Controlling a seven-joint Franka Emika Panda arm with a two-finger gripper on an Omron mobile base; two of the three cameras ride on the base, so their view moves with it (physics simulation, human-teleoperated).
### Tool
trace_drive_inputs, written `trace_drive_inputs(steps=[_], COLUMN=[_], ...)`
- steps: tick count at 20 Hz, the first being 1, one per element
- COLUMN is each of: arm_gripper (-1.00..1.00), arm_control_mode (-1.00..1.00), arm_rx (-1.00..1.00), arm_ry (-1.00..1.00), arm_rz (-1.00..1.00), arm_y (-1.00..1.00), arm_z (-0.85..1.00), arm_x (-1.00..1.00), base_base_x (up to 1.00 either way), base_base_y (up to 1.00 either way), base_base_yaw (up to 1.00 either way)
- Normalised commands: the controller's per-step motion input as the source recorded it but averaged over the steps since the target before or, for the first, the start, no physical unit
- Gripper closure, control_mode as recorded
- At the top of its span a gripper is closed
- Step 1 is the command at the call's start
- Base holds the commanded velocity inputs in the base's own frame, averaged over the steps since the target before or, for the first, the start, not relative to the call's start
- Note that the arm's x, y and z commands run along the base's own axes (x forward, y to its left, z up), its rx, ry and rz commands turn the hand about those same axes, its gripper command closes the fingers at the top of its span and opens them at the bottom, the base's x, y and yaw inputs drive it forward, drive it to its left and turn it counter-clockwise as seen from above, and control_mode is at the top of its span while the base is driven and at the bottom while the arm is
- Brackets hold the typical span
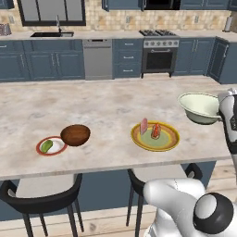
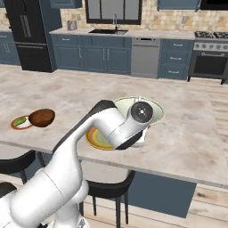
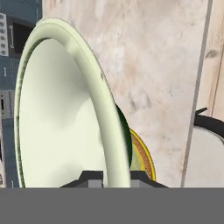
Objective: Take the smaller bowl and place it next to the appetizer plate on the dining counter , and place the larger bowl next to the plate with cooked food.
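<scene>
Larger bowl (image 3: 61,113) seen edge-on and tilted: cream flared rim arcing from top left down to the gripper (image 3: 114,176), pale greenish inside facing left. Dark finger tips (image 3: 91,177) sit one on each side of the rim wall at the bottom, clamped on it. Right of the rim, a sliver of the yellow plate with cooked food (image 3: 146,159) lies on the beige marbled dining counter (image 3: 148,57); black stool (image 3: 209,124) past the counter edge at far right.
</scene>
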Motion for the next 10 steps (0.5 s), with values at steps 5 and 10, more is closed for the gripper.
trace_drive_inputs(steps=[5, 10], arm_gripper=[1.0, 1.0], arm_control_mode=[-1.0, -1.0], arm_rx=[0.0, 0.0], arm_ry=[0.03, 0.02], arm_rz=[0.0, 0.0], arm_y=[0.0, -0.19], arm_z=[-0.55, -0.39], arm_x=[0.76, 0.54], base_base_x=[0.0, 0.0], base_base_y=[0.0, 0.0], base_base_yaw=[0.0, 0.0])
